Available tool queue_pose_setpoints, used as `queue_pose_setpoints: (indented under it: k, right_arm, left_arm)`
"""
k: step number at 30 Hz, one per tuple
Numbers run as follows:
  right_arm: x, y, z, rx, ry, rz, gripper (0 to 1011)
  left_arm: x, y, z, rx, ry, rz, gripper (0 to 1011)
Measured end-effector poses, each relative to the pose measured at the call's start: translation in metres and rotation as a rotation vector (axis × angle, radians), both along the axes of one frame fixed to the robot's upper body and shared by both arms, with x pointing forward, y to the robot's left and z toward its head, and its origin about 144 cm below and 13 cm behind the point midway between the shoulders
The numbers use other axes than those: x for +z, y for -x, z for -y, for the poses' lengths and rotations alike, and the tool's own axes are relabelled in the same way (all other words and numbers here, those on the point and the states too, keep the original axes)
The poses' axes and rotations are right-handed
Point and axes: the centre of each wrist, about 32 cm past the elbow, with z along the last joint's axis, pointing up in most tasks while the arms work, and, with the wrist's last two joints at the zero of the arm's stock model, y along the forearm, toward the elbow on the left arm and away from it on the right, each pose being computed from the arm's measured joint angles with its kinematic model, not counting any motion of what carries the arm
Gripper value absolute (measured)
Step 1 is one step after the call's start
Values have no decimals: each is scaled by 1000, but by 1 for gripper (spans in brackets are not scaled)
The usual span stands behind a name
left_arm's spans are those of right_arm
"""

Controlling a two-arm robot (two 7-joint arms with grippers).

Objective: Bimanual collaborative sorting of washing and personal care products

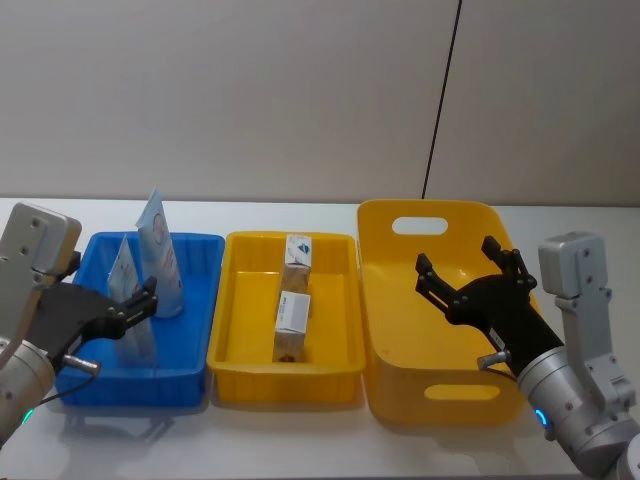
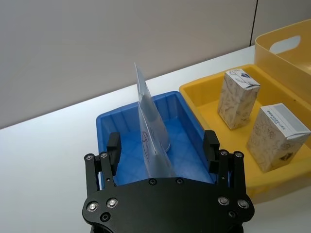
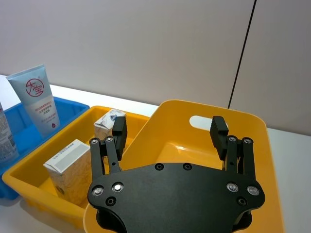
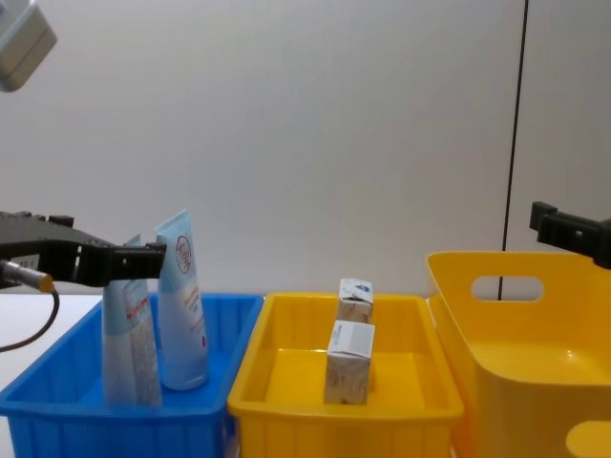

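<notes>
**Item 1: squeeze tubes, 2 pcs.** Near tube and far tube, pale blue-white with red print. Both stand upright, crimped ends up, in the blue bin. They are just beside each other, the far one the taller.

**Item 2: cartons, 2 pcs.** Rear carton and front carton, white-beige with blue marks. Both stand upright in the middle yellow bin, one behind the other and slightly apart.

**Item 3: left gripper**. Reaches in over the blue bin at the level of the near tube's upper part. Its fingers are spread wide to either side of that tube. The wrist view shows clear gaps on both sides, so nothing is gripped.

**Item 4: right gripper**. Hangs above the large yellow bin. Its fingers are spread wide and hold nothing.

**Item 5: bins, 3 pcs.** Set in a row on the white surface, l. to r.: blue, middle yellow, large yellow (the last deeper, w/ handle slots). Adjacent bins sit just beside each other.
</notes>
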Motion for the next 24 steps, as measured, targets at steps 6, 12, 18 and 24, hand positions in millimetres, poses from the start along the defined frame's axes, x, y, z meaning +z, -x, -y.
queue_pose_setpoints:
  k: [6,12,18,24]
  right_arm:
    - [0,0,0,0,0,0,1002]
    - [0,0,0,0,0,0,1002]
    - [0,0,0,0,0,0,1002]
    - [0,0,0,0,0,0,1002]
  left_arm:
    - [-1,-2,-1,-1,17,-22,1002]
    - [-3,-2,-1,21,22,-49,1001]
    - [-4,-5,0,51,13,-71,1001]
    - [-9,-13,3,64,5,-89,1001]
